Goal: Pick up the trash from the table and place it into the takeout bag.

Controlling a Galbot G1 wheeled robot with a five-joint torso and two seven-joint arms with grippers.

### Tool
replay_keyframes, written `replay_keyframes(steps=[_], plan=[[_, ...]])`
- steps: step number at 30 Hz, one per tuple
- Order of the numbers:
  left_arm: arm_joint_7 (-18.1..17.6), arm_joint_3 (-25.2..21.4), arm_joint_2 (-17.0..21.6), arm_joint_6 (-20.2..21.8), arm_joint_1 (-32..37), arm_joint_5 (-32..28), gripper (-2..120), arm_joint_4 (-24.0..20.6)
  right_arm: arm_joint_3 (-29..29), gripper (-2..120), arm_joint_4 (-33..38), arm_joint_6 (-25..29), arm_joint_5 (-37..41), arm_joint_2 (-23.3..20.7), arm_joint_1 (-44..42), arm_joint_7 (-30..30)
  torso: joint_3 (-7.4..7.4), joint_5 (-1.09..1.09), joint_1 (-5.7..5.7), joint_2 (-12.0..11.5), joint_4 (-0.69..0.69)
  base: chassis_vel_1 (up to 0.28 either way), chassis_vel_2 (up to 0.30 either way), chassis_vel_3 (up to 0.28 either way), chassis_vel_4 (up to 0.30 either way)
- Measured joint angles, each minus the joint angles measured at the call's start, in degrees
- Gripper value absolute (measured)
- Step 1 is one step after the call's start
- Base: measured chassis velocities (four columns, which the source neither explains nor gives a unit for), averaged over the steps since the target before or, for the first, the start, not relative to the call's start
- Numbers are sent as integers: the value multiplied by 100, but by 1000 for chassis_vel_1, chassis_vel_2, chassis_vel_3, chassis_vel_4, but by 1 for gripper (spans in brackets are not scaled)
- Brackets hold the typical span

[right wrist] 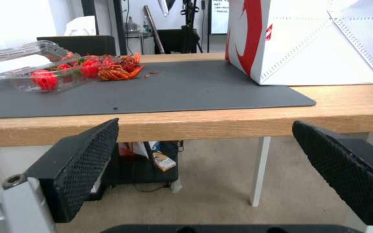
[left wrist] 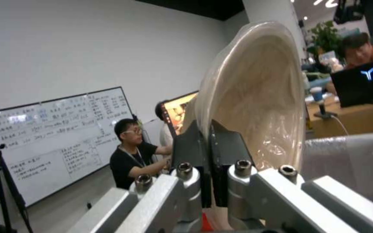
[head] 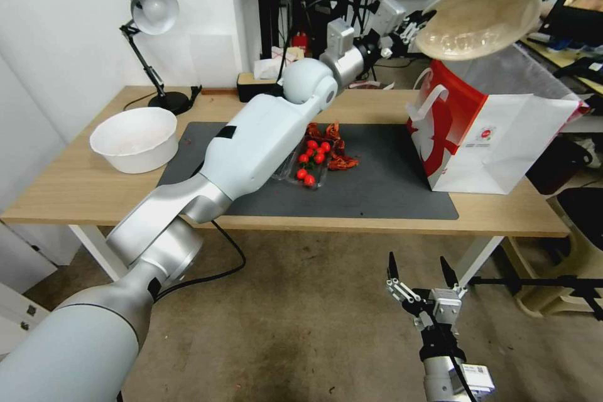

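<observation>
Worktop (head: 75, 191): light wood, matt. Mat (head: 377, 191): dark grey, matt, smooth. Takeout bag (head: 502, 144): smooth paper. Beige bowl (head: 480, 19): glossy plastic. Right pincer (right wrist: 204, 168) pads (right wrist: 85, 161): black, rough-textured. Tray (right wrist: 18, 69): clear plastic.

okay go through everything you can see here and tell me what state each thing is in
Left pincer: shut on beige bowl.
Beige bowl: tilted, held above the takeout bag.
Takeout bag: upright, open.
Right pincer: open, below table edge.
Clear tray: open, holding red fruit.
White bowl: upright on the table.

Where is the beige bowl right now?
In the head view, the beige bowl is tilted in the left claw, above the takeout bag at the table's right.
</observation>
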Motion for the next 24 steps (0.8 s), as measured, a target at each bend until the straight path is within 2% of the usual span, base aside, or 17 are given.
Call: replay_keyframes(steps=[7,13,19,21,24], plan=[[-9,178,-36,-83,-33,643,0,10,14,100,-5,4,20,-27,11,4,0,0,0,0,0,0,0,0,0],[-36,312,-26,-97,-74,900,0,8,16,100,-13,14,33,-39,15,8,0,0,0,0,0,0,0,0,0],[-48,371,-26,-3,-93,996,15,-59,28,100,-17,29,43,-59,5,13,0,0,0,0,1,0,0,0,0],[-100,371,-58,38,-120,977,26,-67,28,100,-20,35,47,-62,6,14,0,0,0,0,0,0,0,0,0],[-120,371,-67,44,-131,966,31,-67,28,100,-20,36,48,-60,9,14,0,0,0,0,-1,0,0,0,0]])
